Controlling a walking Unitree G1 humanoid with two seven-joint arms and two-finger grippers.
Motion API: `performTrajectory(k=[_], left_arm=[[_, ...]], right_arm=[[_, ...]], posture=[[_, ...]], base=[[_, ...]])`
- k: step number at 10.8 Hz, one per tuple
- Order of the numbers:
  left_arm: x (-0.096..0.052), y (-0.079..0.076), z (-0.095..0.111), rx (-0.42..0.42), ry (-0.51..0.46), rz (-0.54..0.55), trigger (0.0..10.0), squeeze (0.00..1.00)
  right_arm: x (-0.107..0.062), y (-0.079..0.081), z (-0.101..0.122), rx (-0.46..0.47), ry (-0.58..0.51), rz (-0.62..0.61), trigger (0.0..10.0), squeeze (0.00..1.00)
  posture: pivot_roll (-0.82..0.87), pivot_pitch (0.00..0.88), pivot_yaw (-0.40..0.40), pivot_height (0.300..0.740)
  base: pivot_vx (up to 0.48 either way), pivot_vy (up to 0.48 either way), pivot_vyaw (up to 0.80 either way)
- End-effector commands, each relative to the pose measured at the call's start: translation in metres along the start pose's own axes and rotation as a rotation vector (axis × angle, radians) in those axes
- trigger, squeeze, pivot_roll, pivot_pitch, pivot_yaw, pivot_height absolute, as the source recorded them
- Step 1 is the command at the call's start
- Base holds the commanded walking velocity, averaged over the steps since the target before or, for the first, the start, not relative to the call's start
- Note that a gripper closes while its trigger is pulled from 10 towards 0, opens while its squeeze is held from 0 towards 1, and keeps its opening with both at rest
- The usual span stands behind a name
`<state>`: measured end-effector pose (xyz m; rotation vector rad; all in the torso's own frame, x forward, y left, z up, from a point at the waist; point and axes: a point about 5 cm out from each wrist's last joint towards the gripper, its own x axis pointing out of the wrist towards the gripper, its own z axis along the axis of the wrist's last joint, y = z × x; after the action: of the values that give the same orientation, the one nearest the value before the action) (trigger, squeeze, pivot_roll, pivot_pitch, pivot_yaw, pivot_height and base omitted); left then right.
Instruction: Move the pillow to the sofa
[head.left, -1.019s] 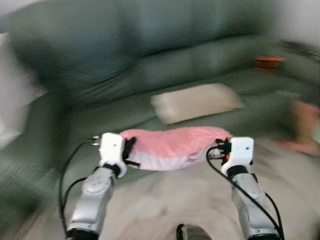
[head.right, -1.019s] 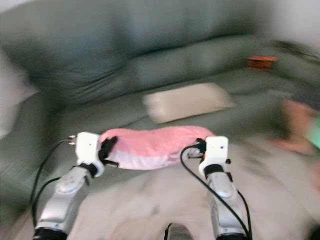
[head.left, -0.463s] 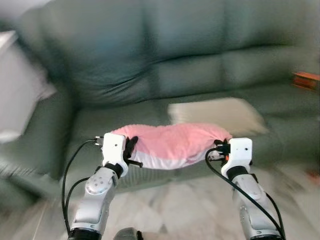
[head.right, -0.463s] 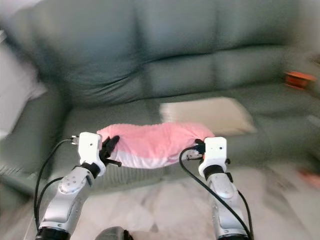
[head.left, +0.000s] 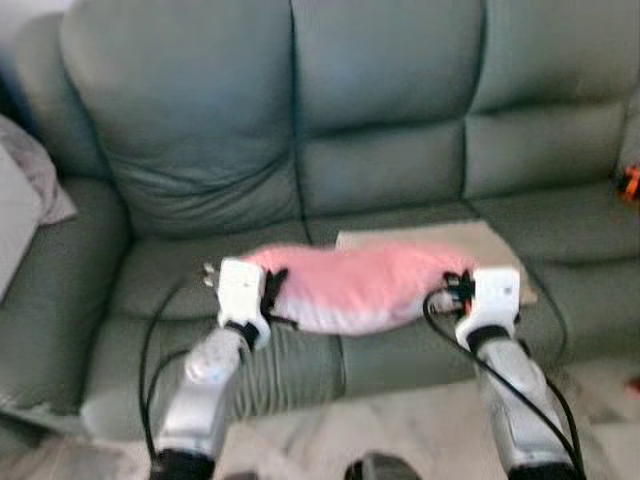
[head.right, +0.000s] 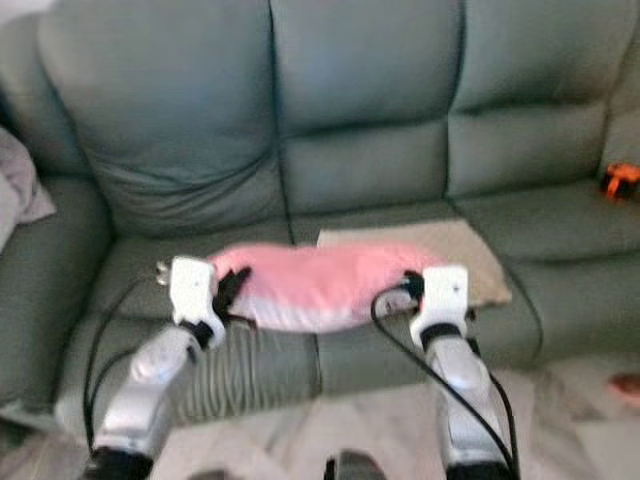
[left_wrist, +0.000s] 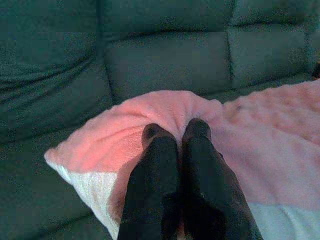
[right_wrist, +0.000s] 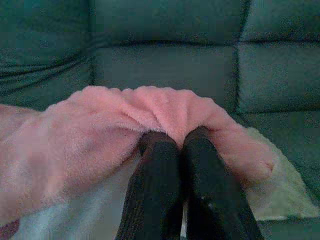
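A pink fluffy pillow (head.left: 360, 287) with a white underside hangs stretched between my two arms, over the front of the grey-green sofa (head.left: 380, 110) seat. My left gripper (left_wrist: 176, 132) is shut on the pillow's left end, its black fingers pinching the fabric. On the pillow's right end my right gripper (right_wrist: 175, 137) is shut the same way. In the head views the grippers (head.left: 272, 292) (head.left: 455, 290) sit at either end of the pillow. The sofa's seat cushions (head.left: 160, 270) lie just beyond and below it.
A beige cushion (head.left: 500, 245) lies flat on the sofa seat behind the pillow's right half. A grey cloth (head.left: 30, 180) drapes over the left armrest. An orange object (head.left: 628, 183) sits at the far right of the seat. Pale marble floor (head.left: 400, 430) lies below the sofa front.
The camera has moved closer to the sofa and swung leftward, so the sofa now stands square in front. The pillow stays held between both grippers.
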<state>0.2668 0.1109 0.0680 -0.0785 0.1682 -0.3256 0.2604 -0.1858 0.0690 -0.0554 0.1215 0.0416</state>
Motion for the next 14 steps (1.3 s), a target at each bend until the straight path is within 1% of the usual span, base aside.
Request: performTrajectory(k=[1, 6, 8, 9, 10, 12, 14], left_arm=[[-0.0021, 0.0048, -0.0002, 0.01, -0.001, 0.022, 10.0, 0.0], [-0.0005, 0.0034, 0.0002, 0.018, 0.002, 0.018, 10.0, 0.0], [0.0014, -0.0015, 0.0078, 0.016, -0.032, 0.023, 10.0, 0.0], [0.0015, 0.0006, 0.0079, 0.053, -0.038, 0.054, 10.0, 0.0], [0.0011, 0.001, 0.0075, 0.055, -0.037, 0.063, 10.0, 0.0], [0.0001, 0.0009, 0.0072, 0.041, -0.036, 0.045, 10.0, 0.0], [0.0003, 0.0, 0.0073, 0.044, -0.04, 0.037, 10.0, 0.0]], right_arm=[[-0.0013, 0.0066, 0.0017, 0.003, -0.013, 0.026, 10.0, 0.0], [-0.0017, 0.0082, 0.0023, 0.009, -0.017, 0.034, 10.0, 0.0], [-0.0018, 0.0084, 0.0022, 0.01, -0.017, 0.037, 10.0, 0.0], [-0.0018, 0.0088, 0.0023, 0.01, -0.017, 0.038, 10.0, 0.0], [-0.002, 0.009, 0.0023, 0.011, -0.017, 0.039, 10.0, 0.0], [-0.0028, 0.0089, 0.0018, 0.009, -0.015, 0.041, 10.0, 0.0], [-0.0031, 0.0091, 0.0023, 0.001, -0.019, 0.047, 10.0, 0.0]], posture=[[-0.06, 0.0, 0.022, 0.74], [-0.06, 0.0, 0.023, 0.74], [-0.06, 0.0, 0.022, 0.74], [-0.06, 0.0, 0.022, 0.74], [-0.05, 0.0, 0.022, 0.74], [-0.06, 0.0, 0.022, 0.74], [-0.06, 0.0, 0.022, 0.74]], base=[[0.0, 0.0, 0.0], [0.0, 0.48, 0.0], [0.0, 0.435, 0.0], [0.0, 0.0, 0.0], [0.0, 0.0, 0.0], [0.0, 0.0, 0.0], [0.0, 0.0, 0.0]])
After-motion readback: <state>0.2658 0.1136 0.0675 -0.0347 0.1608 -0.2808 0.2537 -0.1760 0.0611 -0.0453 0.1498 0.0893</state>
